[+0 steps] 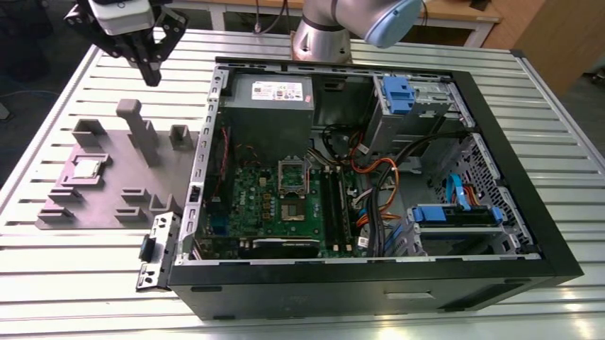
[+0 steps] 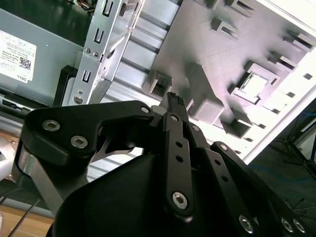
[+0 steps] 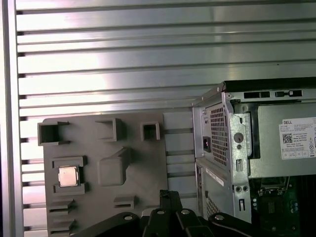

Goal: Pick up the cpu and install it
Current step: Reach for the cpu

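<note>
Slatted aluminium table [image 1: 57, 283] carries a grey plastic fixture plate [image 1: 109, 180]. The small flat square silver cpu [image 1: 88, 167], pale-rimmed, lies flat in a recess of that plate. It is not yet picked up, so pick-up and install both remain. The black gripper [image 1: 151, 76] hangs above the plate, jaws closed and empty.
</note>
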Tool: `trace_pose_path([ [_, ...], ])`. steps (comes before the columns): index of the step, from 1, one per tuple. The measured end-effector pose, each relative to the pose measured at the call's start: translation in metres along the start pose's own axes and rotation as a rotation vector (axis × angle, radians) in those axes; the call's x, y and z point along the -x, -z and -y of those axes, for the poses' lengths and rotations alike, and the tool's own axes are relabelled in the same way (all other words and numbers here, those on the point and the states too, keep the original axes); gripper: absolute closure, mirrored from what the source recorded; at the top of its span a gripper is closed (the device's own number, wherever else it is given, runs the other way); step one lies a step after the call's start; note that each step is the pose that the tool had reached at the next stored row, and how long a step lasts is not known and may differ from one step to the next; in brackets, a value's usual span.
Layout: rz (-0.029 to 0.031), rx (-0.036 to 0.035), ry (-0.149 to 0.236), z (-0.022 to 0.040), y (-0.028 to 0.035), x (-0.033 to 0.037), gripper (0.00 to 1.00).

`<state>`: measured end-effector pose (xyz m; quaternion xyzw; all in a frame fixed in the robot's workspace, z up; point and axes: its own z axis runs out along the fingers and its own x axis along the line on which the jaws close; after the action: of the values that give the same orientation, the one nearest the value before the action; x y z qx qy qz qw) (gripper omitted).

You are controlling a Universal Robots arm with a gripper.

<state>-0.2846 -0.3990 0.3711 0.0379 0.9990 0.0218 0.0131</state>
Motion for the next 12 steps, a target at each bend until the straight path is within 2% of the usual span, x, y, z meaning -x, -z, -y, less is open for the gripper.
trace_pose_path([
  [3,0.0000,0.0000,0.000,0.0002,-0.0004,-0.0026,0.89],
  [12,0.0000,0.0000,0.000,0.0016,-0.0006,-0.0201,0.89],
])
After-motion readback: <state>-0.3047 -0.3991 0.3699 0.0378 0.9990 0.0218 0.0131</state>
